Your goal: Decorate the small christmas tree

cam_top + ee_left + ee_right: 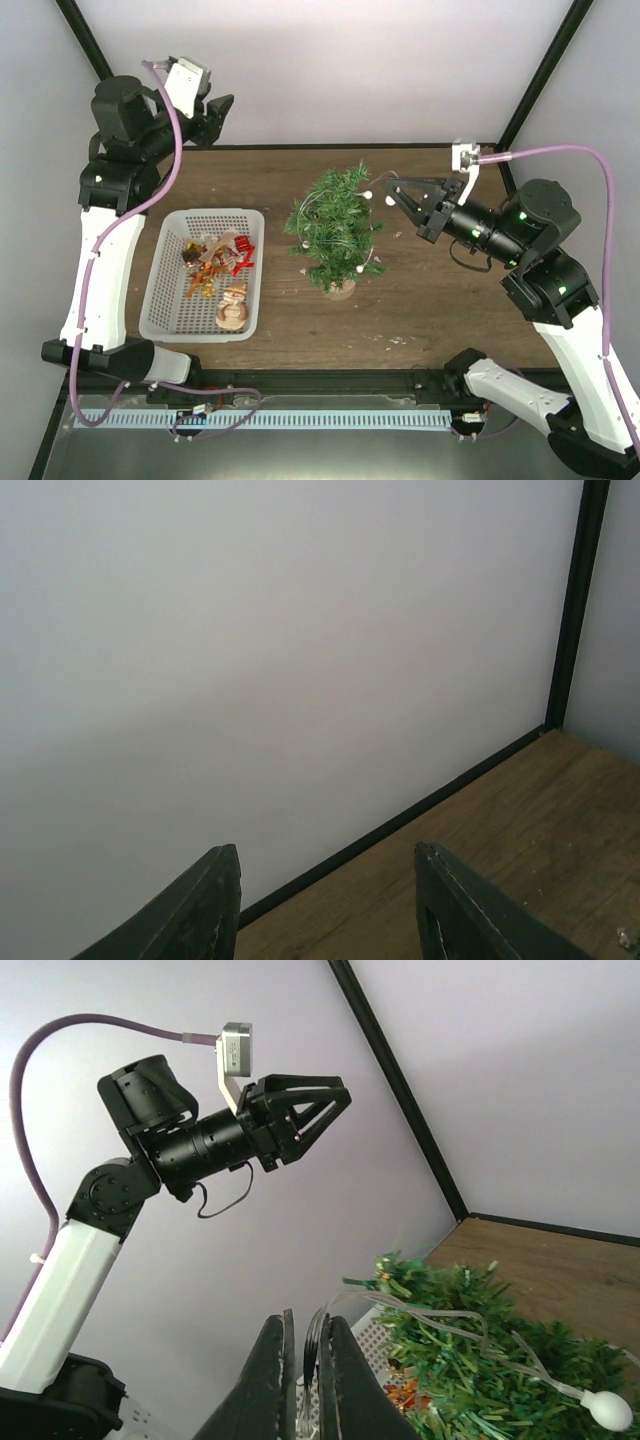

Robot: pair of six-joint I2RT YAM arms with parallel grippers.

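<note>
Left jaws parted; right jaws pinch light string [603, 1409]; one tree [335, 225], one basket [160, 292].

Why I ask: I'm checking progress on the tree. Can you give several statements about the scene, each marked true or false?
1. The right gripper is shut on a string of bulbs. True.
2. The left gripper holds an ornament. False: it is open and empty, raised near the back wall.
3. The tree stands upright on the table, right of the basket. True.
4. The basket is empty. False: it holds several ornaments.
5. The string of bulbs lies in the basket. False: it drapes over the tree.
</note>
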